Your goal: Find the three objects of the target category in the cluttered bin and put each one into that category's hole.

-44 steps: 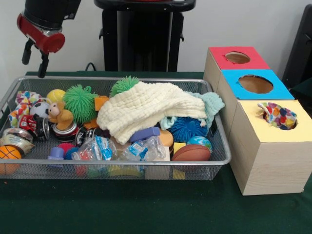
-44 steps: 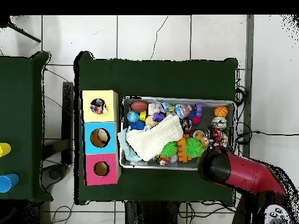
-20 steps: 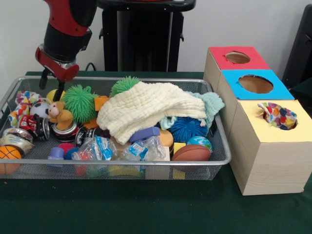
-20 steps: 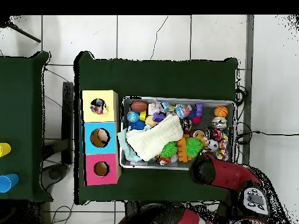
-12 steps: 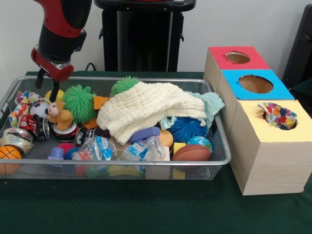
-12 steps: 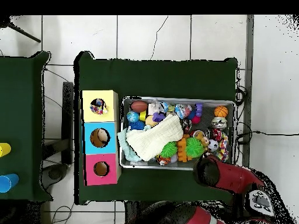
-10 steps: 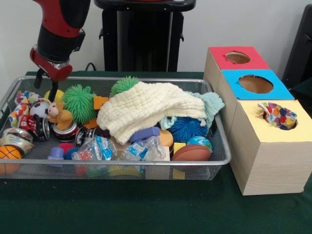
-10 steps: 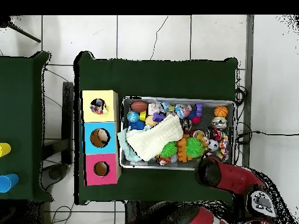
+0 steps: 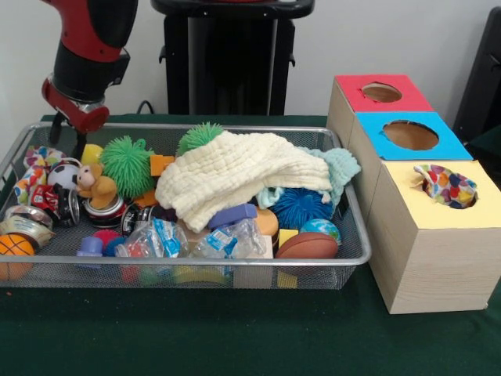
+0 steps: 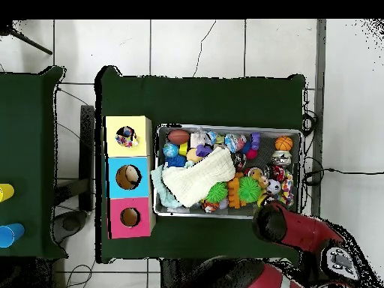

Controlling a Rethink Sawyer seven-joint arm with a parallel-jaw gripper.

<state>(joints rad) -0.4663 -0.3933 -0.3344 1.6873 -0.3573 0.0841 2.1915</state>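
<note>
My gripper [image 9: 68,138] hangs open over the far left corner of the wire bin [image 9: 196,262], with nothing between its black fingers [image 9: 78,146]. Just below it lie a yellow ball [image 9: 92,153] and a colourful patterned cloth [image 9: 35,159]. A big cream cloth [image 9: 235,176] covers the middle of the bin, with a mint cloth [image 9: 340,166] at its right end. Another patterned cloth [image 9: 445,185] sticks out of the yellow box's hole. In the overhead view the red arm [image 10: 296,229] hides the gripper beside the bin [image 10: 225,127].
Red [image 9: 382,92], blue [image 9: 411,135] and yellow [image 9: 438,235] boxes stand in a row right of the bin. The bin also holds green spiky balls [image 9: 127,163], a teddy bear [image 9: 98,186], cans [image 9: 53,200], a basketball [image 9: 14,246], a football [image 9: 308,245] and crushed plastic bottles [image 9: 160,237].
The arm swung in and came down over the bin's far left corner, then drifted a little to the left in the last half second. Nothing in the bin has moved.
</note>
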